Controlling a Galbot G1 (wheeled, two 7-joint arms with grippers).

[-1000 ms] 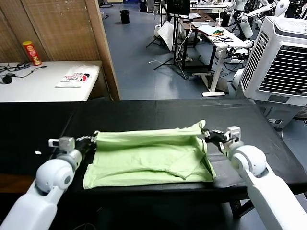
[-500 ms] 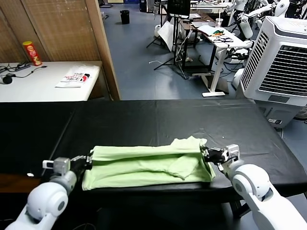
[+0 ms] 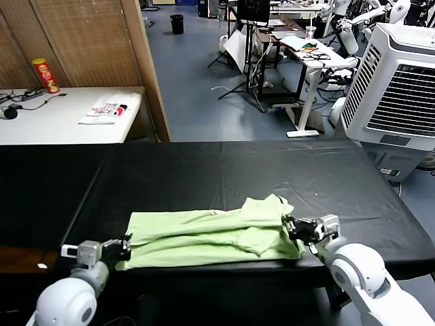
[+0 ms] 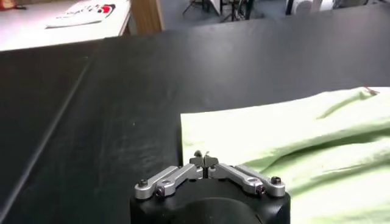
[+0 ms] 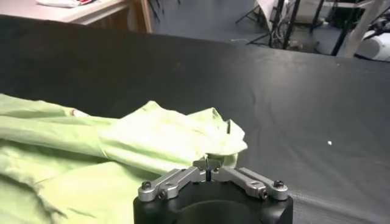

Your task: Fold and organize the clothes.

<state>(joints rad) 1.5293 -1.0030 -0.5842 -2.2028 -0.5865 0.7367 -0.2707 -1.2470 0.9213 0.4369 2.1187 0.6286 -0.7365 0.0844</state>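
While the shirt (image 3: 211,236) lies folded into a long, flat band along the near edge of the table (image 3: 224,170), both arms sit low at its two ends. It is thin, pale lime-green cloth, soft and creased, with its layers stacked lengthwise; its right end rises in a crumpled peak, where a small dark button shows in the right wrist view. A faint speck of red shows on the upper edge near the middle. The table is covered in a matte black sheet with a slight sheen and a seam running across it.

The left claw (image 3: 125,246) is at the shirt's left end, right against the cloth edge. In the left wrist view the silver linkage bars of the left claw (image 4: 206,159) are spread in a shallow V, and its tips are almost together. The right claw (image 3: 291,227) is at the shirt's right end, touching the bunched cloth; how far open it is cannot be told.

Compared with a second ago, the far edge of the shirt, then held up and stretched between the two claws, has come down toward the robot, and the wide sheet has become a narrower band. Both claws have drawn back toward the near edge.
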